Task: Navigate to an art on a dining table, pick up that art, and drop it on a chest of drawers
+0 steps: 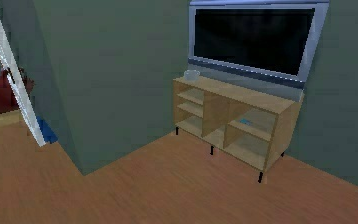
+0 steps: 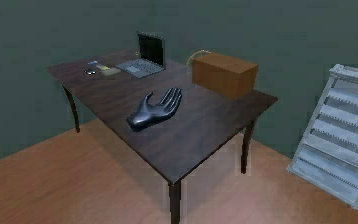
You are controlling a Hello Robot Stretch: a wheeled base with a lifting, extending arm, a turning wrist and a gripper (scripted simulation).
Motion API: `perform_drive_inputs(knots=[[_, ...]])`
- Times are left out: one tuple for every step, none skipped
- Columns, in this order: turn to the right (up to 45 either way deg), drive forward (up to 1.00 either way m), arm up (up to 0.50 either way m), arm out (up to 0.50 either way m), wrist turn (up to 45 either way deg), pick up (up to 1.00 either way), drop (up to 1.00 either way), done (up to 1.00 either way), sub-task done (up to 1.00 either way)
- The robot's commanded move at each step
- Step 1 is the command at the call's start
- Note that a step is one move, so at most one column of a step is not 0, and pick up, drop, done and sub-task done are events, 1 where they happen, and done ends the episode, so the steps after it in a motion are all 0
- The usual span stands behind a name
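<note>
I see dark glossy hand-shaped sculpture (image 2: 155, 108) lying on dark wooden dining table (image 2: 97, 90), with open grey laptop (image 2: 147, 55) and brown box (image 2: 224, 72) behind it. State of gripper: I cannot tell.

Forward view: wide dark television (image 1: 252, 38) on the grey wall, just above a light wooden open-shelf unit (image 1: 232, 120). A small pale object (image 1: 192, 75) sits on the unit's left end.
Arm side view: open laptop (image 2: 147, 55), brown box (image 2: 224, 72) near it, white slatted rack (image 2: 337, 125) far right.
</note>
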Motion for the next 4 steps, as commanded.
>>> perform_drive_inputs(knots=[[0.0,0.0,0.5,0.0,0.0,0.0,0.0,0.0,0.0],[0.0,0.0,0.36,0.0,0.0,0.0,0.0,0.0,0.0],[0.0,0.0,0.0,0.5,0.0,0.0,0.0,0.0,0.0],[0.0,0.0,0.0,0.0,45.0,0.0,0.0,0.0,0.0]])
